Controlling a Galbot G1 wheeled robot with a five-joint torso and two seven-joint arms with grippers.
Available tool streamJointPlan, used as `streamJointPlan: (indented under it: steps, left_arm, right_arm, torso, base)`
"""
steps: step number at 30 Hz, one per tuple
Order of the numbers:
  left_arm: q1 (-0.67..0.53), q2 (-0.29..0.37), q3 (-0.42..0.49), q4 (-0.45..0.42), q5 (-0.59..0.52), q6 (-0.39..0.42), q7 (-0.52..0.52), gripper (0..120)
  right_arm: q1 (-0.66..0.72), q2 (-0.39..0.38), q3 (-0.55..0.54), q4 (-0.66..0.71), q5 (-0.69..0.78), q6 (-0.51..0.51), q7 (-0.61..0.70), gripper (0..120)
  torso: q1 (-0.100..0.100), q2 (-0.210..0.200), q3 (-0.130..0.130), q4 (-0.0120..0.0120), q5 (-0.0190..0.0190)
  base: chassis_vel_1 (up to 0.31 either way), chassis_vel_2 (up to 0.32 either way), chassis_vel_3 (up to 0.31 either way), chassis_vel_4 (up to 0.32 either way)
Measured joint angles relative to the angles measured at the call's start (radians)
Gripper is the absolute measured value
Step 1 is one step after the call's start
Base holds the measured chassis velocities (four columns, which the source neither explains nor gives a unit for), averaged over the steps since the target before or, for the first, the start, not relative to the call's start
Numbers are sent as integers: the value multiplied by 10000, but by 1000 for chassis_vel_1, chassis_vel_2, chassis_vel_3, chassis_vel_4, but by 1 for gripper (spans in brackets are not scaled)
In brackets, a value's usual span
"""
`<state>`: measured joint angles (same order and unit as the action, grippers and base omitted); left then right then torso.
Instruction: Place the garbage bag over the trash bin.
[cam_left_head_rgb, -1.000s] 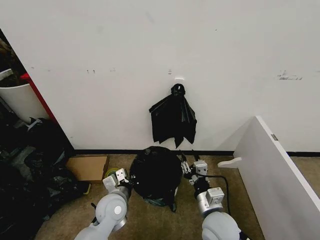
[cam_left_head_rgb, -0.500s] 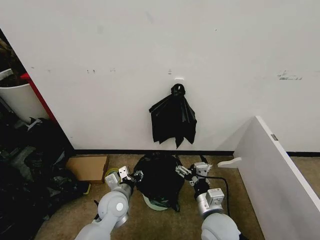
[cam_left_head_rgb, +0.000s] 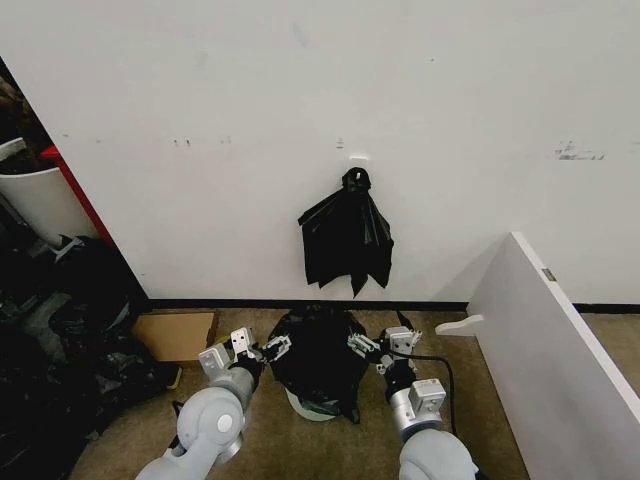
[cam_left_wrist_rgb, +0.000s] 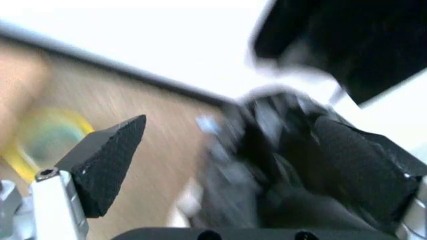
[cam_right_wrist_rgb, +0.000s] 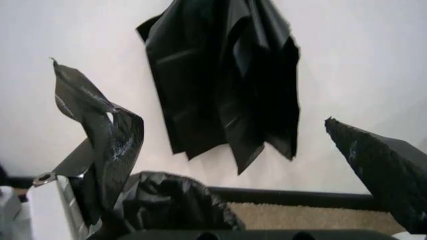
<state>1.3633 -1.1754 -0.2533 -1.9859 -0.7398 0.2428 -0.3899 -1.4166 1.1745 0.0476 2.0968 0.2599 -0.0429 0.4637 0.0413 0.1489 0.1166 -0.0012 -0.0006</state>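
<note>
My left pincer (cam_left_head_rgb: 274, 348) spread wide, nothing between fingers, just beside left flank of garbage bag (cam_left_head_rgb: 318, 352). My right pincer (cam_left_head_rgb: 358, 345) also released; scrap of black film clings to one finger (cam_right_wrist_rgb: 100, 150), other finger clear. Garbage bag draped over trash bin (cam_left_head_rgb: 308, 409) on floor between both pincers; only cream base peeks out below. Second black bag (cam_left_head_rgb: 346, 240) hangs on wall behind. Cardboard box (cam_left_head_rgb: 174, 336) left.
</note>
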Motion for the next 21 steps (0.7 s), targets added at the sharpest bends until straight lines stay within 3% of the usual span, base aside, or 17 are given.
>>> streamJointPlan:
  steps: [4,6,10,13,21]
  left_arm:
    - [952,-70,-794,64,3309,-2407,803,100]
    - [1116,-98,-939,75,3714,-2738,884,100]
    - [2669,-604,-2377,152,6353,-5257,1322,100]
    - [3456,-1181,-3079,126,7330,-6470,1331,100]
    - [4383,-1928,-3257,-564,8086,-7173,1550,100]
  right_arm:
    - [-262,291,548,-182,-598,706,-308,100]
    - [-311,350,649,-211,-715,841,-377,100]
    - [-723,801,1375,-331,-1618,1787,-862,100]
    - [-1070,1145,1928,-405,-1964,2456,-1412,100]
    - [-2011,1592,3283,-395,-1867,3164,-2698,100]
  torso:
    - [0,0,0,1,1]
    - [0,-2,0,-1,1]
    - [0,-2,0,3,2]
    - [-1,-2,-1,1,4]
    - [-1,-1,-1,0,2]
  base:
    - [0,0,0,0]
    - [0,0,0,0]
    - [0,0,0,0]
    - [0,0,0,0]
    - [0,0,0,0]
